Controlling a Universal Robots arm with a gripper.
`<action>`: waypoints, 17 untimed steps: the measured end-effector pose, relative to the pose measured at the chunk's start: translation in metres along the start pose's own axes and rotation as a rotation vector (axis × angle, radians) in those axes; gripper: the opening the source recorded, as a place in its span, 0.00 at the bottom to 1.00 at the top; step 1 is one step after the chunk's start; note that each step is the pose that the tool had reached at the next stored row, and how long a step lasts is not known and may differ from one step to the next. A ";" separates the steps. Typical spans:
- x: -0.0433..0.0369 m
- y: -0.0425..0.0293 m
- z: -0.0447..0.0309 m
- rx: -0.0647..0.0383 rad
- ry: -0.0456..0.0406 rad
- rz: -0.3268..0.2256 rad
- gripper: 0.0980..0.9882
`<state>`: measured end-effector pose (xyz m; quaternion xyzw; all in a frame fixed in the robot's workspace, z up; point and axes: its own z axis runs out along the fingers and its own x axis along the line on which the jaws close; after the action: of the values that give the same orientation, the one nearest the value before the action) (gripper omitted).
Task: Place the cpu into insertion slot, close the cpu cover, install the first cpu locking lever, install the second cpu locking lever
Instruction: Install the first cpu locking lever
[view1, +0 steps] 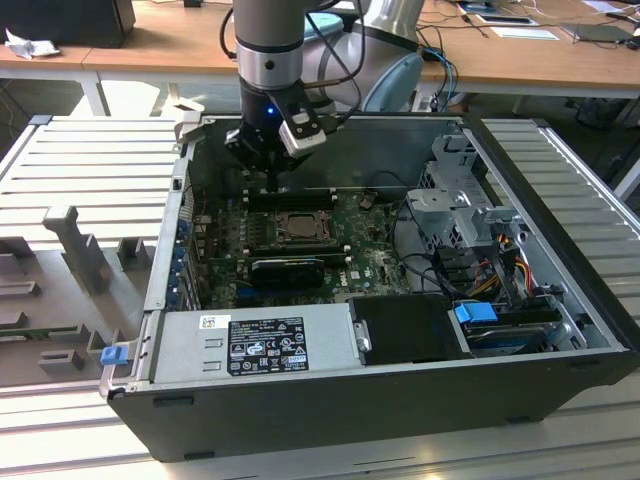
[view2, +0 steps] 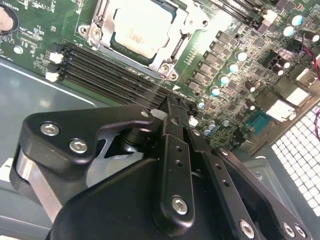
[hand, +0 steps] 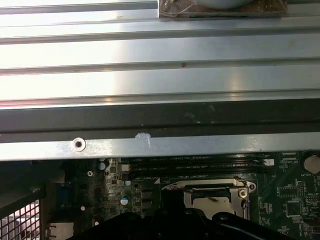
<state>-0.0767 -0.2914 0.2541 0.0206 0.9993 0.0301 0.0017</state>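
Observation:
The insertion slot (view1: 300, 228) sits in the middle of the green motherboard inside the open computer case. The pale silver cpu (view2: 140, 27) lies flat in it. The cpu cover (view2: 102, 22), a silver frame, rests down around the chip, which shows through its window. My gripper (view2: 172, 102) hangs above the black memory slots beside the socket, its fingers shut together with nothing between them. In the exterior view my gripper (view1: 277, 185) is just behind the socket. The first wrist view has the slot (hand: 216, 197) below the case wall. How the locking levers stand I cannot tell.
Black memory slots (view2: 110, 70) run along the socket. A power supply (view1: 255, 345) fills the case front, with a drive cage (view1: 460, 200) and cables on the exterior view's right. The case's metal wall (hand: 160, 147) rises close by. Ribbed aluminium table (view1: 80, 160) surrounds the case.

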 end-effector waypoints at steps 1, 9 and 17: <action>-0.0006 0.0000 0.0001 0.000 0.0000 0.000 0.01; -0.0084 0.0001 0.0031 -0.004 0.0001 0.000 0.01; -0.0112 -0.0014 0.0077 -0.038 0.0016 0.000 0.01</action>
<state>-0.0655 -0.2928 0.2463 0.0204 0.9986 0.0491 0.0012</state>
